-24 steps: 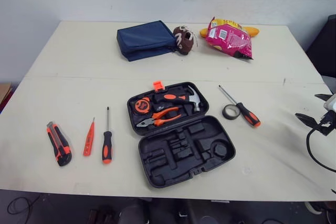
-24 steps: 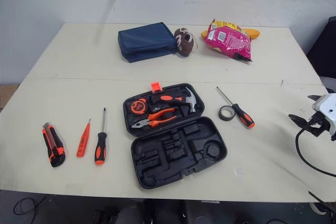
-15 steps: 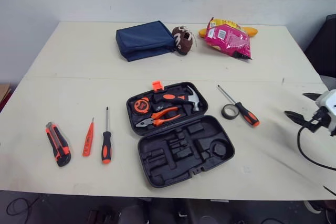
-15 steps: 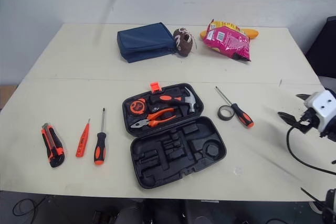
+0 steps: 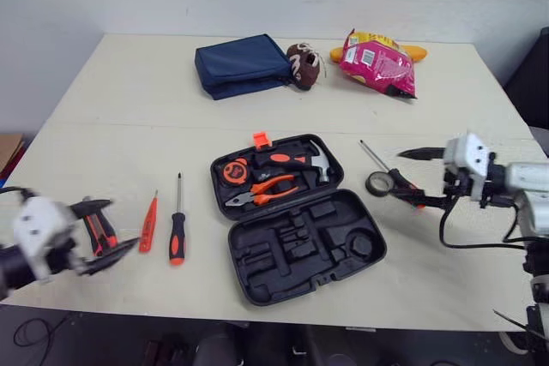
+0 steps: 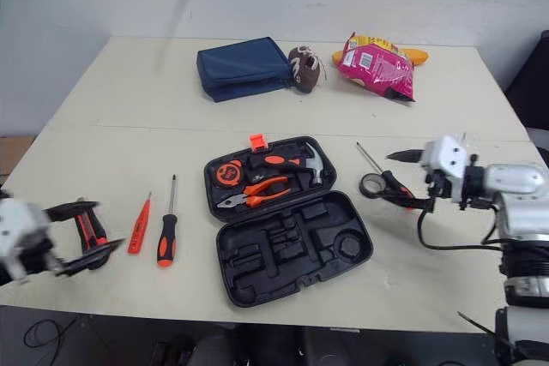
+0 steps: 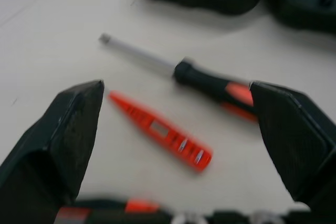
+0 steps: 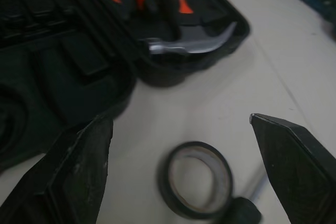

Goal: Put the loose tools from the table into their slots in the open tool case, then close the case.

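Quick note from the op chair. Tool case (image 5: 238,273) sits open mid-table (image 5: 129,126). The far half already has the tape measure (image 5: 232,172), pliers (image 5: 262,190) and hammer (image 5: 296,160) in it. The near half is all bare slots.

L gripper (image 5: 123,224) is at the near-left, fingers spread wide, nothing held. The utility knife (image 5: 100,231) lies right in that gap. Beyond it toward the case are the tester pen (image 5: 147,223) and then the left-side screwdriver (image 5: 177,220), all three lying roughly near-to-far and a bit apart from each other.

The bit that matters imo: the knife's long axis runs pretty much along the line from one finger to the other, not across it. The left wrist view backs that up, since the knife body stretches from one finger toward the other. So if I just shut the fingers I'd be squeezing it end to end. My guess is the wrist needs about a quarter turn first, so the pads meet the knife's flat sides.

R gripper (image 5: 395,174) is also wide and empty, over the tape roll (image 5: 378,183) and right-side screwdriver (image 5: 386,169). Those two are right up against each other, can't tell if they touch. That screwdriver lies diagonal, tip far and toward the case, handle near and toward the R arm. The roll is a ring, so approach angle shouldn't matter much there afaict. R arm is obv the nearer one for both, and L arm for the three on the left.
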